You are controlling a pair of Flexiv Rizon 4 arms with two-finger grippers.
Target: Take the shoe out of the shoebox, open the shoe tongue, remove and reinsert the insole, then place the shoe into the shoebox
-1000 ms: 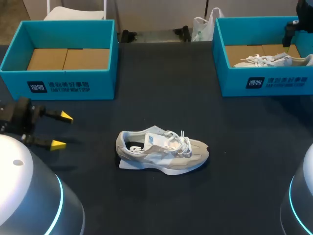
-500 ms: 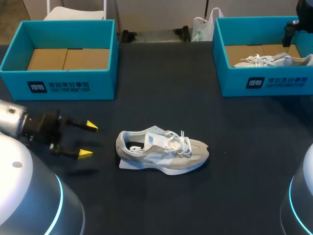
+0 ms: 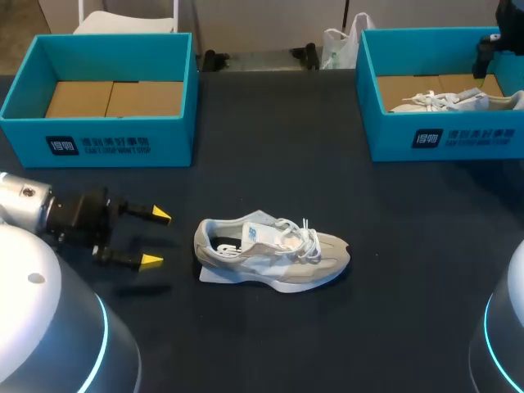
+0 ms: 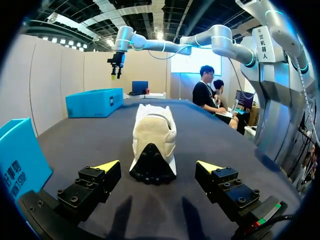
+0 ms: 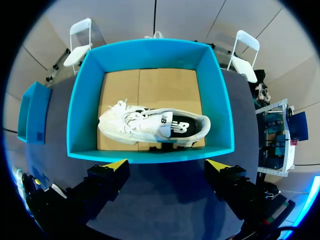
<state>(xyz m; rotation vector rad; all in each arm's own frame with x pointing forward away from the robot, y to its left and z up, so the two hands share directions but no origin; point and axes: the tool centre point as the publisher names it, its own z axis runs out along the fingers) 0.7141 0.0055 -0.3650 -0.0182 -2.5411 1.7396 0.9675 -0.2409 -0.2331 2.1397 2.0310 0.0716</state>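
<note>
A beige and white shoe (image 3: 272, 254) lies on its sole in the middle of the dark table, toe pointing right, heel toward my left gripper (image 3: 157, 238). That gripper is open, a short way left of the heel. In the left wrist view the shoe's heel (image 4: 153, 144) sits straight ahead of the open left gripper (image 4: 157, 166), apart from it. A second shoe (image 3: 454, 101) lies in the right teal shoebox (image 3: 434, 139). In the right wrist view my right gripper (image 5: 165, 164) hangs open high above that shoebox (image 5: 150, 155) and its shoe (image 5: 153, 125).
An empty teal shoebox (image 3: 102, 143) with a cardboard floor stands at the back left. The shoe's white sole flares out under the heel. Dark tabletop (image 3: 278, 164) stretches between the boxes.
My left gripper has moved right toward the shoe's heel, staying open. The shoe and the right arm have not moved.
</note>
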